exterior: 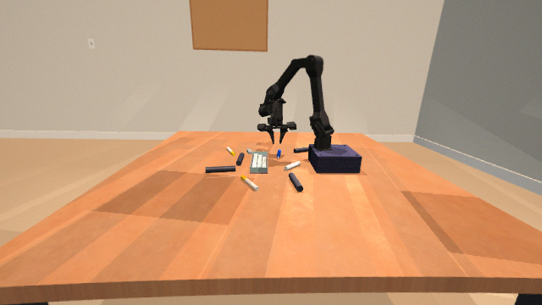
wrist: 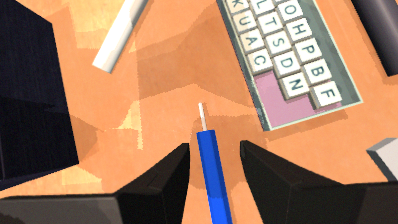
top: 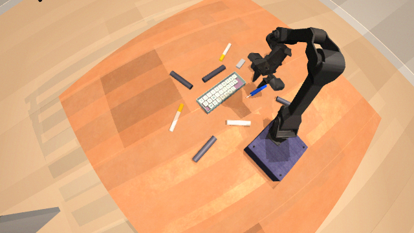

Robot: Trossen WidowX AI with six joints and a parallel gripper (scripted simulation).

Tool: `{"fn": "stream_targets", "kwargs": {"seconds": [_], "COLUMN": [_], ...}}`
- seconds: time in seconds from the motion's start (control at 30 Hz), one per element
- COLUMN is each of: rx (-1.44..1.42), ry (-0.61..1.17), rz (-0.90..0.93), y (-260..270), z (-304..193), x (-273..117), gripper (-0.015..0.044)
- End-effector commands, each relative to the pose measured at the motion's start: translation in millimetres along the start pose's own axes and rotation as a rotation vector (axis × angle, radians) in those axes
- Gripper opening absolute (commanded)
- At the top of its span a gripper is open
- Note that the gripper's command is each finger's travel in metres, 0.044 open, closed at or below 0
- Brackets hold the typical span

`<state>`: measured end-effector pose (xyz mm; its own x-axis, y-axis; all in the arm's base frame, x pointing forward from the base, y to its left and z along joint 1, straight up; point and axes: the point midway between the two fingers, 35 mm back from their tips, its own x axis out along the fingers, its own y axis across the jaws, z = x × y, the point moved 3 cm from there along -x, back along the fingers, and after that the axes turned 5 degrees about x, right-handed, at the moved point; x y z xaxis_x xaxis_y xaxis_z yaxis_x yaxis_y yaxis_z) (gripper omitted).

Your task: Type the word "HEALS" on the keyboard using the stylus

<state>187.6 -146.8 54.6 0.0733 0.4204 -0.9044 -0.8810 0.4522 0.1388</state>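
The blue stylus (top: 259, 90) (exterior: 279, 153) (wrist: 212, 170) lies on the desk beside the keyboard, its thin white tip pointing up the wrist view. My gripper (top: 257, 83) (exterior: 276, 143) (wrist: 214, 148) is open and empty, above the desk. In the wrist view its fingers stand on either side of the stylus, with a gap on each side. The keyboard (top: 239, 83) (exterior: 259, 170) (wrist: 272, 102) has white lettered keys in a grey-green frame; in the wrist view the H, A and S keys show at the upper right, and its far end is cut off.
A white stick (top: 239, 123) (exterior: 292, 165) (wrist: 120, 37) lies between keyboard and arm base (top: 277, 155) (exterior: 336, 161) (wrist: 35, 100). Several dark cylinders, one of them (top: 213, 73) close behind the keyboard, two yellow-and-white sticks and a small grey block (top: 240, 63) (wrist: 387, 157) lie around.
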Motion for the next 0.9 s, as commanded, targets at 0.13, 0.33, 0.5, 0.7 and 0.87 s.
{"fn": "stream_targets", "kwargs": {"seconds": [0.13,0.33,0.5,0.7,0.87], "rx": [-0.179,-0.179,-0.179,-0.179,-0.179], "ry": [-0.077,-0.077,-0.077,-0.077,-0.077], "rz": [-0.040,-0.040,-0.040,-0.040,-0.040], "y": [11,11,10,10,9], "z": [-20,-20,-21,-23,-25], "x": [-4,-4,-1,3,7], "gripper": [0.0150,0.0150,0.0150,0.0150,0.0150]}}
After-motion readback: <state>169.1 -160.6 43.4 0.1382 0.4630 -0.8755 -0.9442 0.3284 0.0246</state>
